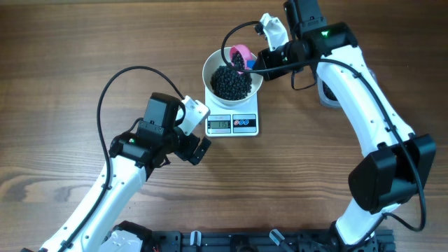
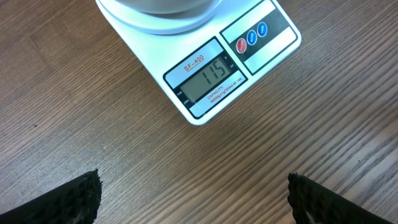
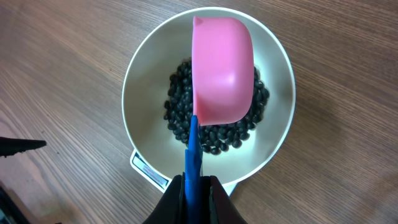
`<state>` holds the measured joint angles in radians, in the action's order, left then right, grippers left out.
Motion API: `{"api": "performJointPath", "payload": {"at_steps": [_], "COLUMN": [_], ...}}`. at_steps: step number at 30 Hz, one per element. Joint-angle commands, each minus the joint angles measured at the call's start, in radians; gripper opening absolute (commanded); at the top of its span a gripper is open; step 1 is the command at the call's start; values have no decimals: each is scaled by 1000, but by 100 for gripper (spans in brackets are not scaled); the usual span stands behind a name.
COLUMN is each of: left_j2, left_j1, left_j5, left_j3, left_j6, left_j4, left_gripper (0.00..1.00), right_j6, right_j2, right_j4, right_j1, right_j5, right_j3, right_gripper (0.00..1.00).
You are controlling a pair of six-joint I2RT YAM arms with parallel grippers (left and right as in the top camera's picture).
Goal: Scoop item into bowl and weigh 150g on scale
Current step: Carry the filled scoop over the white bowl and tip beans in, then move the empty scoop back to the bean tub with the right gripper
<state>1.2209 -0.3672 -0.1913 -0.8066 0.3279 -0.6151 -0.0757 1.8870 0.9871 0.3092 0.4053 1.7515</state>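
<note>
The right claw (image 3: 198, 186), clamped on the blue handle (image 3: 193, 149) of a pink scoop (image 3: 222, 68), holds it tipped on its side over the white bowl (image 3: 140, 68) of black beans (image 3: 177, 115) just ahead of its fingers, while the left claw (image 2: 196, 196) hangs wide open, the scale (image 2: 205, 74) just beyond its tips.

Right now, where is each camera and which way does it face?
Overhead: above the table, looking straight down; left arm, right arm, bowl, scale show.
Left wrist: low, facing the scale's display; open left gripper fingertips at bottom corners.
Right wrist: above the bowl, looking down on beans; shut right gripper holds the pink scoop.
Shared: all three show the scale.
</note>
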Motion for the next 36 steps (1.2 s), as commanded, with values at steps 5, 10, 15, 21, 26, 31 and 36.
{"api": "performJointPath", "payload": {"at_steps": [5,10,15,21,26,31,36], "left_j2": [4,4,4,4,4,4,4], "left_j1": [5,6,6,6,6,5,6], "left_j5": [2,2,2,2,2,2,2], "left_j3": [5,5,5,5,5,5,5], "left_j6": [5,5,5,5,5,5,5], "left_j4": [0,0,0,0,0,0,0], "left_gripper": [100,100,100,100,100,100,100], "right_j6": [-56,-81,-131,-186,-185,-185,-185], "right_j2": [-21,-21,-21,-21,-21,-21,-21], "right_j4": [0,0,-1,-7,-7,-7,-7], "right_j1": [43,74,80,80,80,80,80], "right_j5": [-85,-148,-196,-203,-196,-196,-196], "right_j3": [35,38,38,38,38,38,38], "right_gripper": [4,4,4,4,4,4,4]}}
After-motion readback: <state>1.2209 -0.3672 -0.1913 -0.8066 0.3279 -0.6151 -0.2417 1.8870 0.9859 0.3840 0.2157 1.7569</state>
